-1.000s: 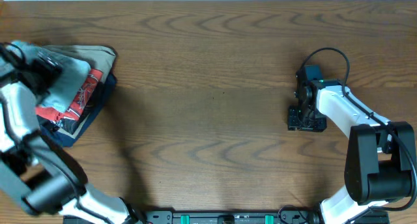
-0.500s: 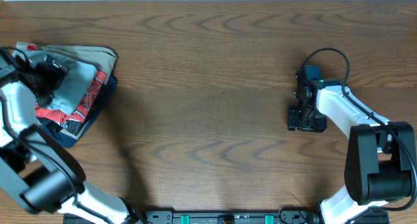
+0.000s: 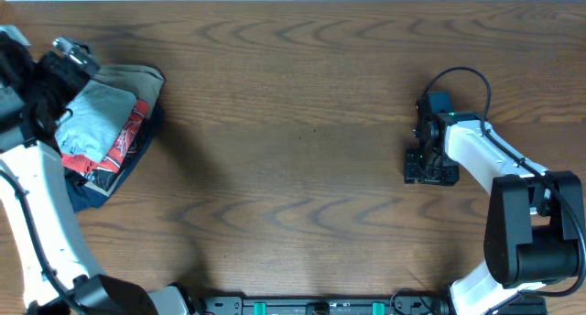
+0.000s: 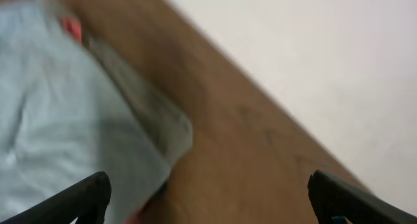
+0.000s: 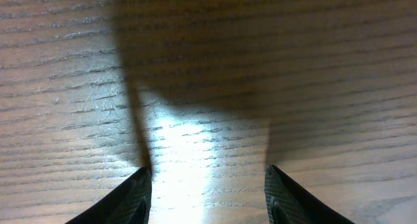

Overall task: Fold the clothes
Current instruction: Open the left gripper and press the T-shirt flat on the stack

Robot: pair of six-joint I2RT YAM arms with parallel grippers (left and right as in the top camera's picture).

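Note:
The pale blue T-shirt [image 3: 96,114] lies bunched on top of a pile of clothes at the table's far left. It fills the left of the blurred left wrist view [image 4: 58,133]. My left gripper [image 3: 57,77] is at the pile's far left corner, open and empty [image 4: 208,201], held well above the clothes. My right gripper [image 3: 430,173] is open and empty [image 5: 208,188] over bare wood at the right side, far from the shirt.
Under the blue shirt lie a red shirt with white lettering [image 3: 117,141], a khaki garment [image 3: 137,77] and a navy garment [image 3: 92,189]. The table's far edge meets a white wall [image 4: 326,68]. A black cable [image 3: 462,77] loops above the right arm.
My left gripper has pulled back from the top of the pile toward the far left corner. The pale blue shirt now shows more fully. The right arm has not moved.

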